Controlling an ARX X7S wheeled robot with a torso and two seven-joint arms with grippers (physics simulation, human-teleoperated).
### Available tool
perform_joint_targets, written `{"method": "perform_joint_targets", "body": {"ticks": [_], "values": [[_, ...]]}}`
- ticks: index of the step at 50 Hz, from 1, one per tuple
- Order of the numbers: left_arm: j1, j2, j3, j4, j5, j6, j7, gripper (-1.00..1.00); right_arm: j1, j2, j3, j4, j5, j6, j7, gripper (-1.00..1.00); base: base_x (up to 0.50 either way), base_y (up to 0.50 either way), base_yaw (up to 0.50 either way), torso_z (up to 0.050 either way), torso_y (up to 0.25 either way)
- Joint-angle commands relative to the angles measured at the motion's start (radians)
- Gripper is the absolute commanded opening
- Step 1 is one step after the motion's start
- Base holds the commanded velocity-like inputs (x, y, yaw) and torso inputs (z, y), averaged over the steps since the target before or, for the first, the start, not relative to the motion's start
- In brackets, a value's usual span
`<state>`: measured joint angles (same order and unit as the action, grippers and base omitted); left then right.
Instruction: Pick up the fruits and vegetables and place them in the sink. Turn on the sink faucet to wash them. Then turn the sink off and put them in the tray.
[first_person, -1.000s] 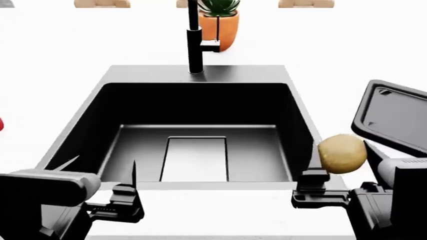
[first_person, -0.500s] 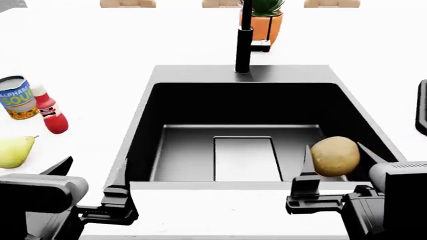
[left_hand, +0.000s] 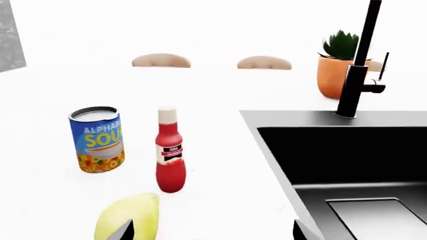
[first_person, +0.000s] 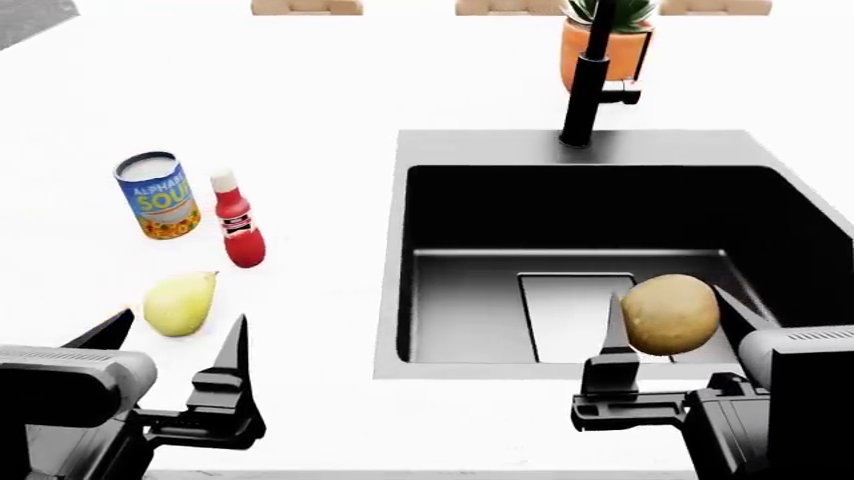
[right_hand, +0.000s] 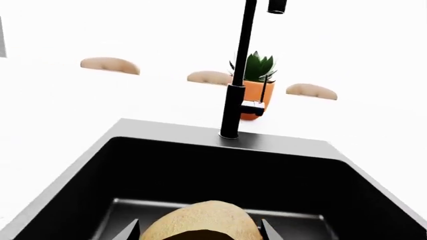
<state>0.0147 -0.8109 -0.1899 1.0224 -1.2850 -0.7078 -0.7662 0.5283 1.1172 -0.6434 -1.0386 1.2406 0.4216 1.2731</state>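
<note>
Two pieces of produce to track, taken left to right; on the white counter (first_person: 320, 90), soup can (first_person: 158, 195) farthest left, red bottle (first_person: 239, 234) just beside it, yellow-green pear (first_person: 178, 303) nearer the robot, standing apart from both; left gripper (first_person: 174, 345) with fingers spread and empty, pear just ahead of the fingertips and roughly in line with the gap, long axis running away from the robot, stem at the far end; clearly the nearer arm for it, so likely a short reach forward and a close; further right, black sink (first_person: 395, 250), faucet (first_person: 585, 90) behind it by the plant pot (first_person: 607, 45); right gripper (first_person: 667, 320) pinching the brown potato (first_person: 670, 313) over the basin, not yet released; tray out of sight. Left wrist view: only the pear's top, at the left finger's tip; right wrist view: potato low between fingers, basin beneath.
</note>
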Motion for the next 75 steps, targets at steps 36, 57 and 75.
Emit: {"method": "perform_joint_targets", "body": {"ticks": [36, 57, 75], "values": [[-0.594, -0.178, 0.268, -0.272, -0.372, -0.154, -0.007, 1.00, -0.024, 0.057, -0.045, 0.026, -0.043, -0.116, -0.056, -1.00, 0.00, 0.13, 0.00, 0.000, 0.000], [-0.745, -0.219, 0.368, -0.459, -0.387, -0.292, 0.181, 1.00, 0.019, 0.052, -0.058, 0.002, -0.008, -0.089, -0.020, -1.00, 0.00, 0.00, 0.00, 0.000, 0.000], [-0.802, -0.178, 0.463, -0.568, -0.311, -0.364, 0.233, 1.00, 0.045, 0.057, -0.098, 0.001, -0.011, -0.100, -0.011, -1.00, 0.00, 0.00, 0.00, 0.000, 0.000]]}}
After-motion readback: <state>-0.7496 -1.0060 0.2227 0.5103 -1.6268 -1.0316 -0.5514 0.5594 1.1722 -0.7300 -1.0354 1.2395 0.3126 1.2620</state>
